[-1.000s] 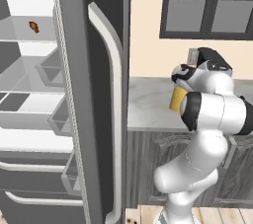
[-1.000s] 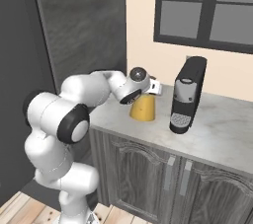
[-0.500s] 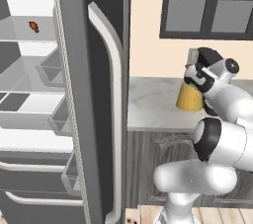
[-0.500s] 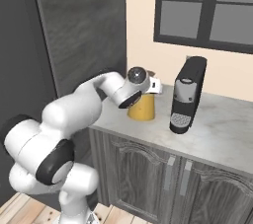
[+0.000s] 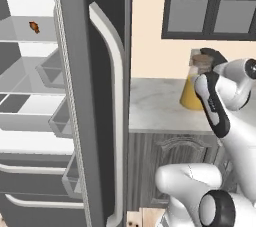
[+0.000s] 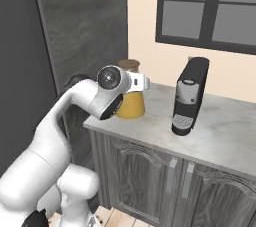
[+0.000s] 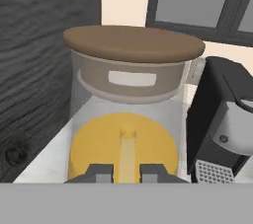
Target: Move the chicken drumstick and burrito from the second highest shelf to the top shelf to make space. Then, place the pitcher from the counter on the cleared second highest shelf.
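Pincer [image 7: 125,172] nearer upright pitcher [image 7: 129,114]

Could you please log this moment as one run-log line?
stage: pitcher pickup | gripper: slightly open around pitcher handle | pitcher: on counter | drumstick: upper fridge shelf

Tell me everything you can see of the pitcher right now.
The pitcher is a clear cylinder, upright on the light grey counter, with a flat brown lid and yellow-orange liquid filling its lower part. It stands near the counter's end by the dark fridge side, apart from the black coffee machine. The gripper is right at it, jaws narrowly apart around a thin handle-like strip on its near side; firm contact is unclear.
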